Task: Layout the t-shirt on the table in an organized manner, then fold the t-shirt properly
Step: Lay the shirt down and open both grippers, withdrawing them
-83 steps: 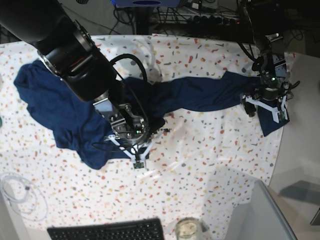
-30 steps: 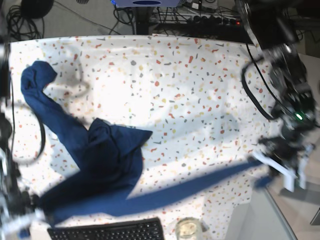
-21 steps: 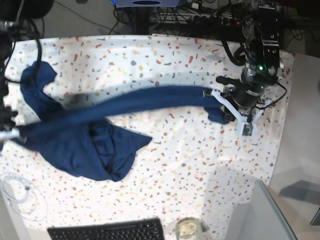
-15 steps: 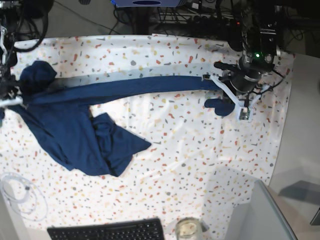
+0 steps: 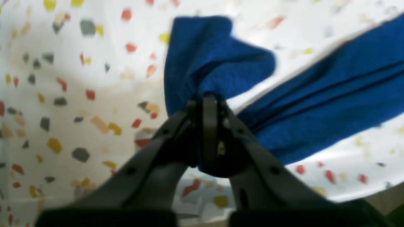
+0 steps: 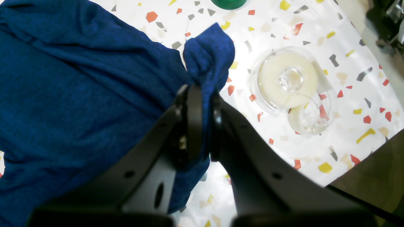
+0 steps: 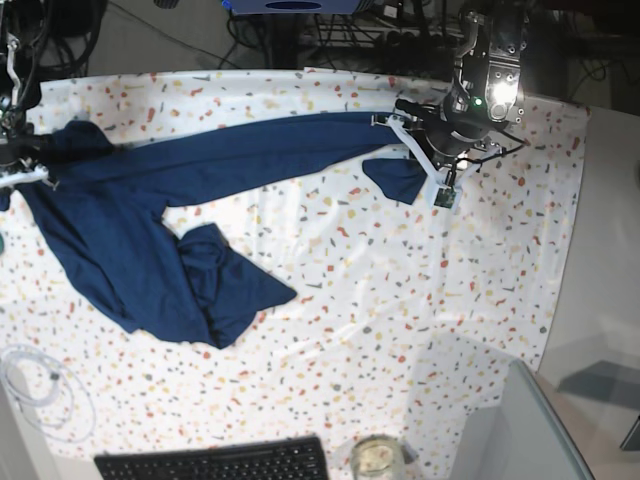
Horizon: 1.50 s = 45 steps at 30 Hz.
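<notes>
Left wrist view blurred throughout, t-shirt (image 5: 221, 63) cut by its right edge, right gripper (image 7: 12, 175) cropped at base view's left edge

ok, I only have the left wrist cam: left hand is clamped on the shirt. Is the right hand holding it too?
Observer: Yes. In the right wrist view the right hand is shut on a fold of the shirt.
Operator: Is the shirt flat yet?
Observer: No. The base view shows one band stretched between the two hands across the top of the table. The rest is bunched in a heap on that view's left.
Operator: Anything near the right hand?
Observer: A clear plastic spool lies on the table beside it, apart from the cloth.
</notes>
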Motion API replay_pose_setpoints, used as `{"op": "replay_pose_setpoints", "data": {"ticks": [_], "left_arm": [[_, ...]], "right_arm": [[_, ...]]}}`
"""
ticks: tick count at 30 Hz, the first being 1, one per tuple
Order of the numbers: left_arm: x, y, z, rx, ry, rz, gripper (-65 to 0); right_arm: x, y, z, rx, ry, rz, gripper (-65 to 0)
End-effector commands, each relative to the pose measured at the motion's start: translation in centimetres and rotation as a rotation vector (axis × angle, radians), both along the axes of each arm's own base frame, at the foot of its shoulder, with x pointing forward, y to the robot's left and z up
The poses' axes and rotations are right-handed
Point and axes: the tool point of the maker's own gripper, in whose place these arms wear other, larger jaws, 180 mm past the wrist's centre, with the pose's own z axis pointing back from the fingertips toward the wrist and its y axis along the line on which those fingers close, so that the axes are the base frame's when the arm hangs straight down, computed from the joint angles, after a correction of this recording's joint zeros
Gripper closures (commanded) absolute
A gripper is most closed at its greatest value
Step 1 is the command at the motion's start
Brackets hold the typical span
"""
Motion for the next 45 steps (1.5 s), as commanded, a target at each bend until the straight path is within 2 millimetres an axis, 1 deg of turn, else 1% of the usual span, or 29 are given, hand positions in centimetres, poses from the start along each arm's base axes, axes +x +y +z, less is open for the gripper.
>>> {"op": "replay_pose_setpoints", "data": {"ticks": [1, 4, 8, 12, 14, 16, 17, 20, 22, 23, 24, 26, 27, 29, 30, 31, 32, 33, 34, 35, 39, 40, 42, 45], "left_arm": [[1.2, 0.0, 1.0, -0.005, -0.049, 0.004, 0.0], [1.3, 0.3, 1.3, -0.003, -0.056, 0.011, 0.0], [1.2, 0.2, 1.2, -0.004, -0.054, 0.007, -26.5], [1.0, -0.2, 1.1, -0.011, -0.050, 0.001, -45.3], [1.0, -0.2, 1.1, -0.011, -0.050, 0.001, -50.7], [1.4, -0.3, 1.6, -0.015, -0.065, 0.000, -52.8], [1.8, -0.5, 2.3, -0.017, -0.088, -0.001, -52.5], [4.0, -1.9, 6.3, -0.099, -0.208, 0.005, -52.5], [6.8, -3.4, 9.5, -0.179, -0.303, -0.010, -52.5], [8.1, -3.8, 10.3, -0.208, -0.327, -0.010, -52.5], [9.6, -4.5, 10.6, -0.235, -0.340, -0.014, -52.5], [12.7, -6.7, 10.0, -0.275, -0.321, -0.048, -52.5], [14.0, -7.8, 9.2, -0.279, -0.297, -0.067, -52.5], [16.6, -10.7, 7.9, -0.310, -0.251, -0.098, -51.8], [17.9, -12.3, 7.6, -0.326, -0.258, -0.111, -48.5], [18.8, -13.8, 7.5, -0.343, -0.275, -0.126, -42.3], [19.5, -15.1, 7.3, -0.354, -0.287, -0.143, -33.2], [20.1, -16.3, 7.0, -0.361, -0.296, -0.160, -21.1], [20.5, -17.5, 6.5, -0.364, -0.298, -0.179, -6.9], [20.7, -18.8, 6.2, -0.369, -0.298, -0.196, 0.0], [21.2, -22.1, 3.7, -0.365, -0.291, -0.238, 0.0], [21.1, -22.1, 2.6, -0.344, -0.284, -0.246, 0.0], [20.9, -21.3, 0.6, -0.300, -0.284, -0.263, 0.0], [20.1, -20.3, -1.5, -0.249, -0.305, -0.294, 0.0]], "right_arm": [[0.7, -1.0, 1.4, -0.044, -0.039, 0.004, 0.0], [0.7, -1.0, 1.4, -0.044, -0.037, 0.004, 0.0], [0.5, -0.5, 1.0, -0.027, -0.036, -0.003, 0.0], [-0.2, -0.6, -0.3, -0.017, 0.000, -0.012, 0.0], [-0.6, -0.7, -0.8, -0.015, 0.015, -0.019, 0.0], [-0.7, -0.7, -1.0, -0.015, 0.019, -0.018, 0.0], [-0.7, -0.7, -1.0, -0.015, 0.019, -0.018, 0.0], [-0.7, -0.9, -0.8, -0.017, 0.016, -0.023, 0.0], [-0.6, -0.9, -0.7, -0.020, 0.011, -0.021, 0.0], [-0.5, -0.8, -0.6, -0.019, 0.010, -0.019, 0.0], [-0.5, -0.8, -0.6, -0.019, 0.009, -0.017, 0.0], [-0.4, -0.7, -0.6, -0.019, 0.009, -0.014, 0.0], [-0.4, -0.7, -0.6, -0.019, 0.009, -0.014, 0.0], [-0.3, -0.7, -0.5, -0.020, 0.006, -0.013, 0.0], [-0.3, -0.8, -0.5, -0.021, 0.006, -0.013, 0.0], [-0.2, -0.8, -0.4, -0.021, 0.004, -0.013, 0.0], [-0.1, -0.7, -0.3, -0.022, 0.000, -0.011, 0.0], [0.0, -0.6, -0.1, -0.022, -0.006, -0.008, 0.0], [0.1, -0.5, 0.2, -0.024, -0.013, -0.004, 0.0], [0.3, -0.5, 0.4, -0.025, -0.019, -0.001, 0.0], [0.4, -0.3, 0.7, -0.026, -0.027, 0.004, 0.0], [0.4, -0.3, 0.7, -0.025, -0.025, 0.004, 0.0], [0.4, -0.3, 0.7, -0.023, -0.025, 0.003, 0.0], [-0.2, -0.3, 0.4, -0.023, -0.012, 0.003, 0.0]]}}
